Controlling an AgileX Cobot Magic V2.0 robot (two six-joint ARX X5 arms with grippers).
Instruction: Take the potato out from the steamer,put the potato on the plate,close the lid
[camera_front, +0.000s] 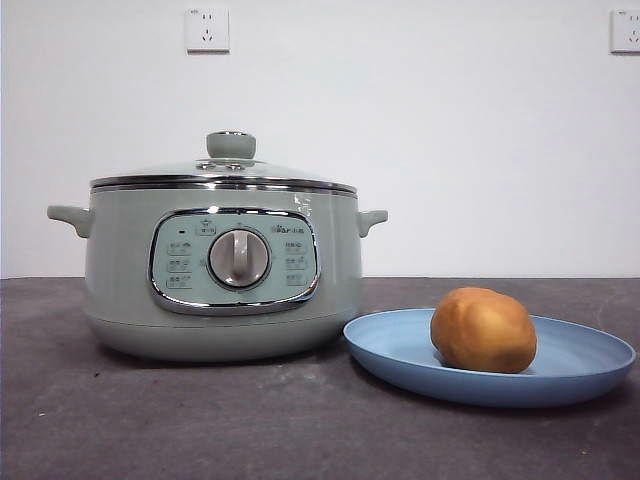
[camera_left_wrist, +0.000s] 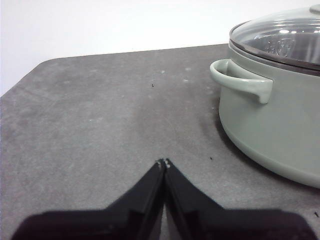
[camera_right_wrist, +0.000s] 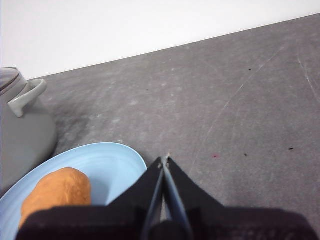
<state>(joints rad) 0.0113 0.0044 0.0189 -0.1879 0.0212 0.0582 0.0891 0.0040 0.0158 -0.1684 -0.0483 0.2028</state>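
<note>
- The right gripper (camera_right_wrist: 164, 159) hangs above the table beside the plate (camera_front: 400, 352), jaws pressed together on nothing; by my reading it has no work left and does best keeping clear.
- The potato (camera_front: 484, 329) lies on the light-blue plate, just right of the steamer (camera_front: 120, 290) and not touching it.
- The left gripper (camera_left_wrist: 164, 163) is likewise clenched and empty, off to the steamer's handle side.
- The lid (camera_front: 225, 172) sits level on the steamer's rim, knob up, so the closing step looks done.
- Farthest back, a white wall with two sockets.
- If anything remains, it is only checking that the lid seats evenly all round.
</note>
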